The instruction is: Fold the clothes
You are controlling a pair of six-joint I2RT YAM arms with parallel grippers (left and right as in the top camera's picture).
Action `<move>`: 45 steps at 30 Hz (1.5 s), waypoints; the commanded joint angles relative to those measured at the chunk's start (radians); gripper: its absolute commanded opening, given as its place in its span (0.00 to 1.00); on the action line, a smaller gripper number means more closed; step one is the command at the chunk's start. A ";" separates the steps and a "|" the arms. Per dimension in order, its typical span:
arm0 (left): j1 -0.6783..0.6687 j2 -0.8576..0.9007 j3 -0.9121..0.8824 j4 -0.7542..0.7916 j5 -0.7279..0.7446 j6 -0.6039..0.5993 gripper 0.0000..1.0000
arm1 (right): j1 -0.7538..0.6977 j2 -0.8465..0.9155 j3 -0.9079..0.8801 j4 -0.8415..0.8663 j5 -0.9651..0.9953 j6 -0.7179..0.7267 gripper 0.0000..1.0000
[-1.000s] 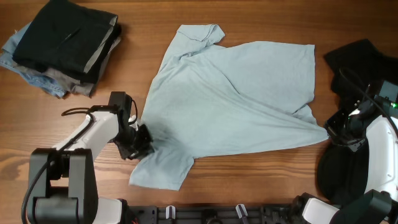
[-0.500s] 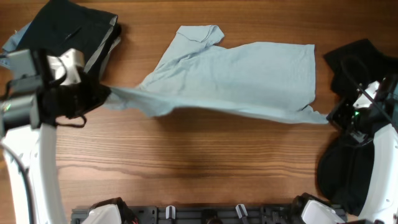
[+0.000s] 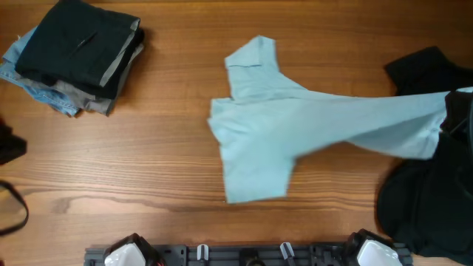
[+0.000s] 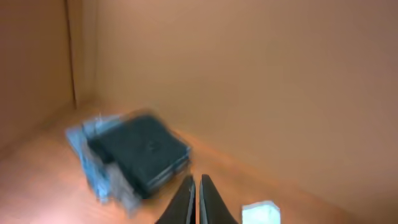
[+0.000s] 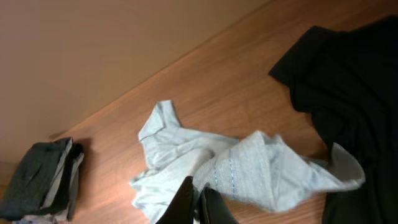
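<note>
The pale blue-grey T-shirt (image 3: 259,140) lies rumpled at the table's middle, and one part of it is stretched up and to the right, to the right edge. In the right wrist view my right gripper (image 5: 198,199) is shut on a bunch of this T-shirt (image 5: 261,168) and holds it above the table. My left gripper (image 4: 194,198) is shut and empty, raised high at the left. Only a dark bit of the left arm (image 3: 9,144) shows in the overhead view. A small pale blue patch (image 4: 261,213) shows beside the left fingers.
A stack of folded dark, grey and blue clothes (image 3: 74,55) sits at the back left, and it shows blurred in the left wrist view (image 4: 134,155). Loose black garments (image 3: 421,70) lie at the right edge, back and front (image 3: 414,214). A black rail (image 3: 244,255) runs along the front edge.
My left gripper let go of the T-shirt and swung up and out to the left. The T-shirt's left side dropped and shifted right. My right gripper lifted its end toward the right edge.
</note>
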 commanded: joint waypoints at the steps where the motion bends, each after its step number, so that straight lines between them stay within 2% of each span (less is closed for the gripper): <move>1: -0.092 0.204 -0.018 -0.207 0.241 0.140 0.17 | 0.002 0.058 0.005 -0.019 -0.008 0.008 0.04; 2: -0.147 0.256 -0.018 -0.275 0.248 0.190 0.22 | 0.002 0.071 0.005 -0.023 -0.008 0.006 0.04; 5: -0.452 0.404 -0.157 -0.264 0.227 0.278 0.33 | 0.002 0.112 0.005 -0.030 -0.005 0.005 0.04; 6: -0.552 0.457 -0.216 -0.228 0.190 0.278 0.35 | 0.002 0.121 0.005 -0.033 -0.004 0.005 0.04; 9: -0.738 0.600 -0.347 -0.107 0.045 0.257 0.39 | 0.002 0.142 0.005 -0.034 -0.004 0.000 0.04; 10: -0.771 0.640 -0.378 -0.074 0.028 0.257 0.43 | 0.002 0.143 0.005 -0.034 -0.004 -0.006 0.04; 12: -0.844 0.772 -0.468 0.019 0.003 0.209 0.63 | 0.002 0.142 0.005 -0.033 -0.003 -0.021 0.04; 16: -0.926 0.966 -0.524 0.108 0.039 0.206 0.69 | 0.002 0.142 0.005 -0.033 0.037 -0.021 0.04; 19: -0.960 1.059 -0.527 0.153 0.037 0.205 0.64 | 0.002 0.142 0.005 -0.033 0.038 -0.020 0.04; 24: -0.978 1.074 -0.554 0.184 0.037 0.202 0.60 | 0.002 0.142 0.005 -0.032 0.053 -0.020 0.04; 25: -0.982 1.074 -0.576 0.214 0.037 0.201 0.53 | 0.002 0.142 0.005 -0.032 0.053 -0.020 0.04; 26: -0.983 1.074 -0.593 0.233 0.037 0.202 0.39 | 0.002 0.142 0.005 -0.032 0.053 -0.020 0.04; 28: -0.983 1.073 -0.606 0.238 0.037 0.202 0.04 | 0.002 0.142 0.005 -0.032 0.053 -0.020 0.04; 32: -0.916 1.004 -0.537 0.106 0.014 0.202 0.04 | 0.002 0.142 0.005 -0.032 0.052 -0.020 0.05; 36: -0.673 0.748 -0.228 -0.095 0.006 0.172 0.04 | 0.002 0.142 0.005 -0.048 0.052 -0.021 0.04; 39: -0.464 0.510 -0.051 -0.122 0.006 0.156 0.04 | 0.002 0.125 0.006 -0.074 0.048 -0.021 0.04; 42: -0.299 0.294 0.023 -0.106 0.005 0.147 0.04 | 0.002 0.061 0.014 -0.073 0.044 -0.017 0.04; 45: -0.108 0.067 0.056 -0.021 -0.020 0.102 0.04 | 0.002 -0.026 0.031 -0.066 0.037 0.007 0.04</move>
